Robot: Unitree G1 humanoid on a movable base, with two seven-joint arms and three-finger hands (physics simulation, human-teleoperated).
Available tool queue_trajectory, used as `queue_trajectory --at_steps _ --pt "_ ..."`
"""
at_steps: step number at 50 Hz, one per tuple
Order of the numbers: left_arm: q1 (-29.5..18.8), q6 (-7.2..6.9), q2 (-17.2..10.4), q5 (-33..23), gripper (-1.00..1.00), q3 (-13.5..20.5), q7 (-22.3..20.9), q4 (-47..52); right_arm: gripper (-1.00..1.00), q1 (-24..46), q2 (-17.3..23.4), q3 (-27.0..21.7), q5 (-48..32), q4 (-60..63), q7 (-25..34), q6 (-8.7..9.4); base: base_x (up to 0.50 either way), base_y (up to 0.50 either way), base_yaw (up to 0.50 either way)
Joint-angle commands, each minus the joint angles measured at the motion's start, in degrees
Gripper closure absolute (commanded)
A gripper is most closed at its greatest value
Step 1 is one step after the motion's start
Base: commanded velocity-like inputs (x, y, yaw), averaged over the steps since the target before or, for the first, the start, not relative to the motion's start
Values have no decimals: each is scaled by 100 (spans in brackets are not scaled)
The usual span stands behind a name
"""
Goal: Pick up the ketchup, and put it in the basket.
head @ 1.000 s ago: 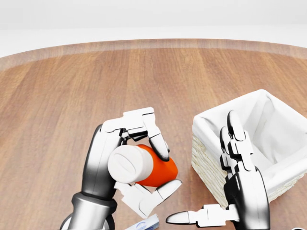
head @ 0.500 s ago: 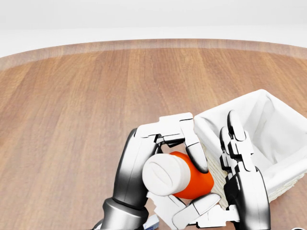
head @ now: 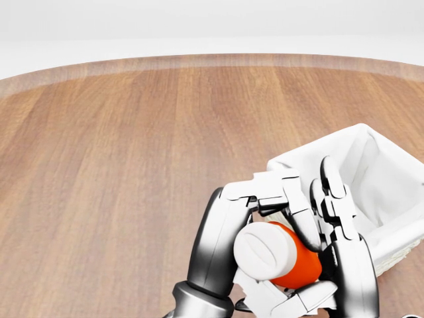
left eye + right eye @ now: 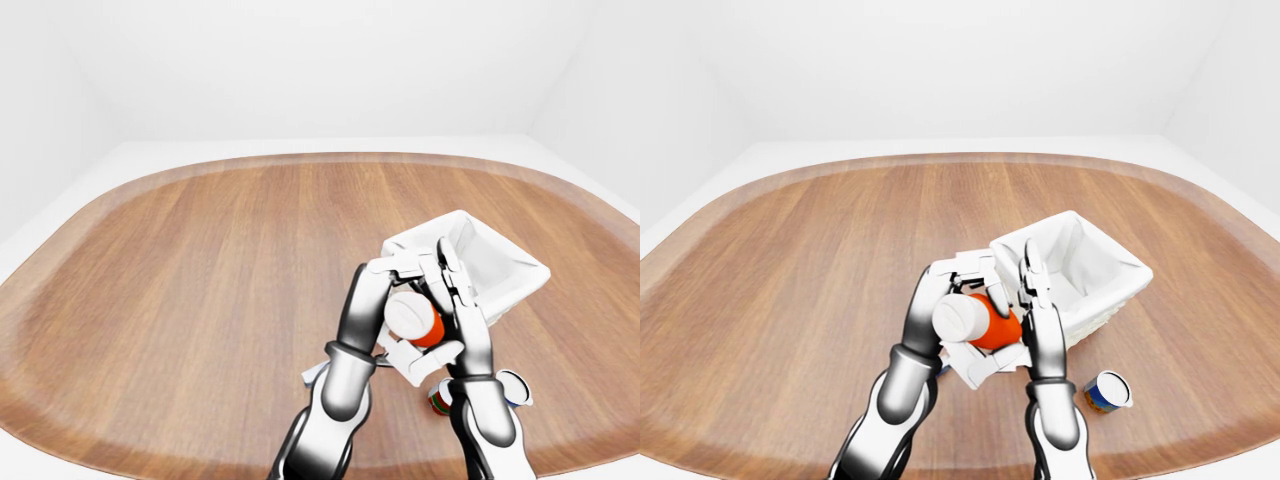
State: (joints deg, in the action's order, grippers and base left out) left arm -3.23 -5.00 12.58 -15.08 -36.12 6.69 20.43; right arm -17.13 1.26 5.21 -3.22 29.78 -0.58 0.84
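The ketchup (image 3: 295,264) is an orange-red bottle with a white cap, lying on its side in the air with the cap toward the camera. My left hand (image 3: 286,255) is shut on it, fingers over the top and thumb beneath. The basket (image 3: 387,182), wicker with a white cloth lining, stands at the head view's right. In the right-eye view the bottle sits just left of the basket's near wall, not over its opening. My right hand (image 3: 331,222) stands open and upright between bottle and basket, its fingers (image 3: 329,177) touching or nearly touching the left hand.
A blue can (image 4: 1106,390) stands on the wooden table (image 3: 132,132), below the basket beside my right forearm. A small red and green object (image 4: 438,398) lies near it. A small white and blue item (image 4: 943,368) shows under my left arm.
My left hand has carried the ketchup to the right, from mid-table up against the right hand beside the basket. The right hand has barely moved.
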Motion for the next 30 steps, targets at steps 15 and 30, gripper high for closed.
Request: queue_trajectory --at_steps 15,30 --pt "78 0 92 45 94 -480 98 -386 -100 28 -9 159 -30 63 8 -32 0 0 0" --pt "36 0 106 49 -100 -377 97 -429 100 -17 4 170 -55 4 26 -258 0 0 0"
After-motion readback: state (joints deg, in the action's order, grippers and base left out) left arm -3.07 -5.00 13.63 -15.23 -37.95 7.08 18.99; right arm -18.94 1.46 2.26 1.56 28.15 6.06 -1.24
